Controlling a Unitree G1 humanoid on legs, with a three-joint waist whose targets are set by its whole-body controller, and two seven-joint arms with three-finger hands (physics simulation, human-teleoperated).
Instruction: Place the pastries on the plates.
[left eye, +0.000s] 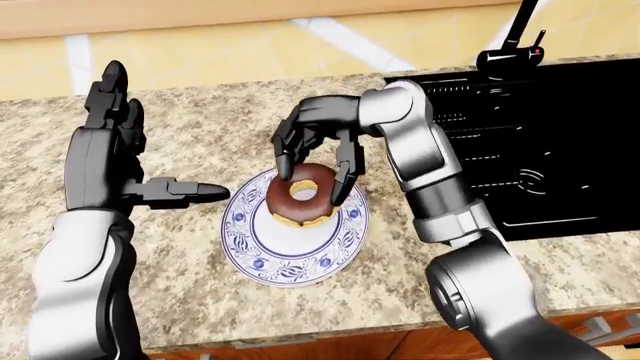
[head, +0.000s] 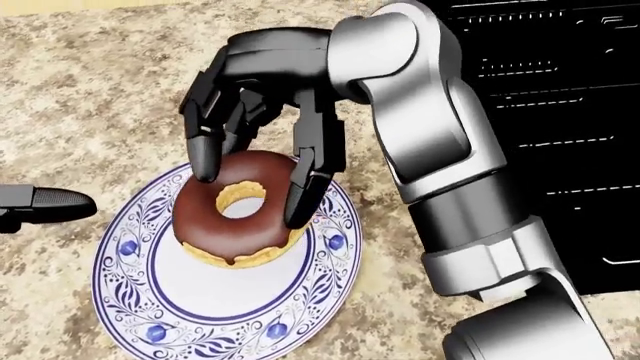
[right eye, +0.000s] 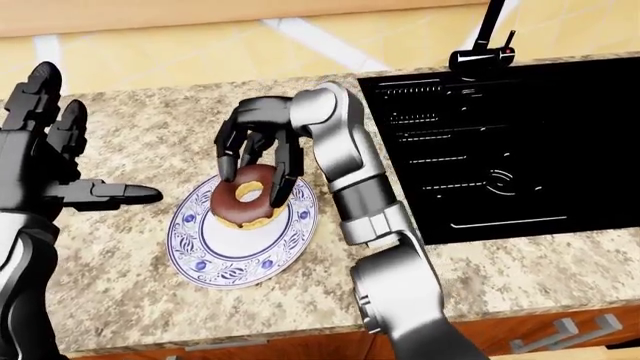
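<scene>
A chocolate-glazed doughnut (head: 238, 219) sits on the blue-patterned plate (head: 140, 315), toward the plate's far side, on the speckled granite counter (left eye: 190, 120). The right hand (head: 255, 150) arches down over it from above, its dark fingertips (head: 203, 161) pressed on the doughnut's left and right edges, so the fingers are clamped round the pastry. The left hand (left eye: 105, 161) stands upright just left of the plate, fingers close together and thumb pointing toward the rim, touching nothing. A black sink (left eye: 560, 142) with a faucet (left eye: 510, 52) lies to the right.
</scene>
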